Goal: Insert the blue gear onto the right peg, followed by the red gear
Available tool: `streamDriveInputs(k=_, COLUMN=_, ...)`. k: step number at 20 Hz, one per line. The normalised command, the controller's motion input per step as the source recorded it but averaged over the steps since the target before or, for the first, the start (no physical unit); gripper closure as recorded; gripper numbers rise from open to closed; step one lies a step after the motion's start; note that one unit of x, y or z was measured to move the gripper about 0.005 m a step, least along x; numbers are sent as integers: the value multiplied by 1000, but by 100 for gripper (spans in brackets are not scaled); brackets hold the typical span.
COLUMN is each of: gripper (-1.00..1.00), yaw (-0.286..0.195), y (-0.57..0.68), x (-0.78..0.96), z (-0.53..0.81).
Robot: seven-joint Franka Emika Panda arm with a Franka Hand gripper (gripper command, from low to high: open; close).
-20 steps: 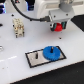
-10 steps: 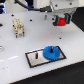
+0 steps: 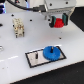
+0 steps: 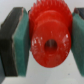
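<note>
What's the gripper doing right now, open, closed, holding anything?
Gripper: closed on the red gear, one pad on each side of it.

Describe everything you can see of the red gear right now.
The red gear is a round, bright red disc that looks like plastic, with a toothed rim and a dark hole through its centre. It is clamped in the end effector: the wrist view shows teal pads pressing on two opposite sides. In the exterior view it hangs in the air, above and apart from the blue gear, which lies flat on the black-framed plate. Nothing else touches it.
</note>
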Motion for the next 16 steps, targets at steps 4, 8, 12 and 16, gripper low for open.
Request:
streamDriveInputs(k=4, gripper=100, yaw=0, y=-232, x=778, z=244)
streamDriveInputs(k=8, gripper=100, yaw=0, y=-148, x=797, z=232)
streamDriveInputs(k=12, gripper=100, yaw=0, y=-122, x=797, z=225)
streamDriveInputs(k=16, gripper=100, yaw=0, y=-91, x=766, z=179)
